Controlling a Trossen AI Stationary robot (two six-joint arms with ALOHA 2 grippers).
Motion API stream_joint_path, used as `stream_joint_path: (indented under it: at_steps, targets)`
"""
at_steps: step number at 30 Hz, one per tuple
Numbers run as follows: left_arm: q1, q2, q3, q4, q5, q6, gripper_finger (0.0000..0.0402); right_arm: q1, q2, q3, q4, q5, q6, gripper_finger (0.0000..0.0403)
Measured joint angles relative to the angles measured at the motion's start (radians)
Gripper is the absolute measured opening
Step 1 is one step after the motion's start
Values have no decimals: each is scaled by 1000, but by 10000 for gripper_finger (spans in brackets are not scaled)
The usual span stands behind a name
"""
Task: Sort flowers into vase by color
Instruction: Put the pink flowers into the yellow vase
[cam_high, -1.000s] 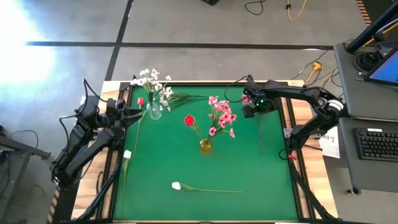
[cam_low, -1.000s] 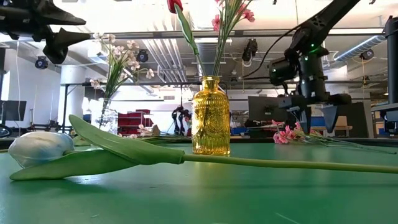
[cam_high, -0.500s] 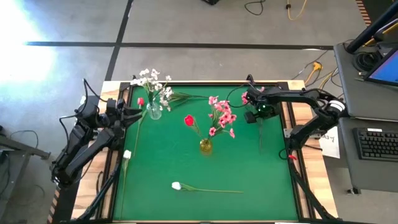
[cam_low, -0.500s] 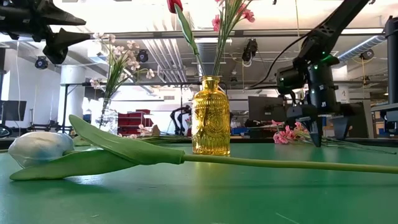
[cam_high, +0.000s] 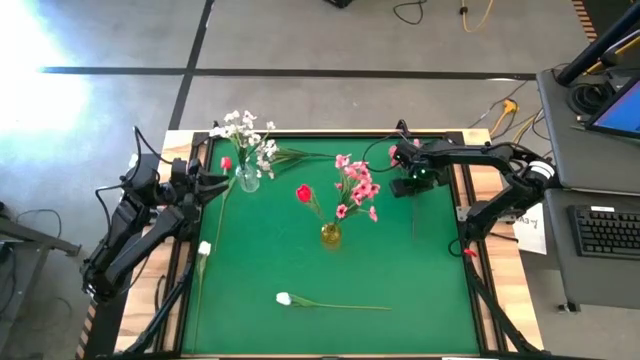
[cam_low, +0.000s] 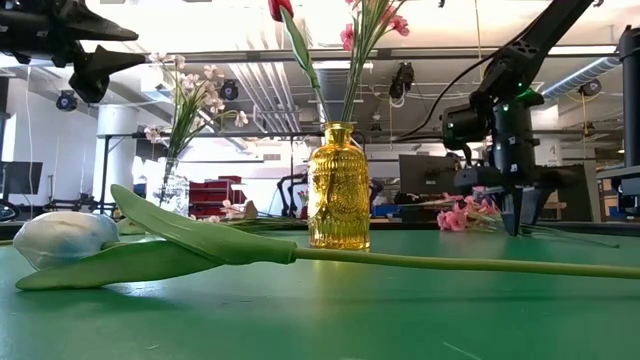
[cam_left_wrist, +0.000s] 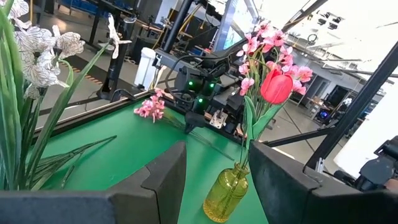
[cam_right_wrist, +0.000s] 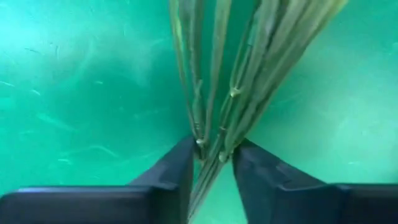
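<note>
Right claw (cam_right_wrist: 211, 163) down, pinching pink spray stems (cam_right_wrist: 214, 93).

No readable text, labels, brand names, numbers or signs appear in any of the views. A white sheet (cam_high: 530, 225) lying beside the right edge of the tabletop carries dark marks, but they are too small to read.
</note>
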Motion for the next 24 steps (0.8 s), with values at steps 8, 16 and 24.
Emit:
stream_joint_path:
  at_steps: [8,16,24]
  targets:
    - [0,0,0,0,0,0,162,-1,-16,15,12,15,-2,28]
    - [0,0,0,0,0,0,162,-2,-155,78,8,6,-39,14]
    - [0,0,0,0,0,0,162,3,-414,157,211,-6,-113,13]
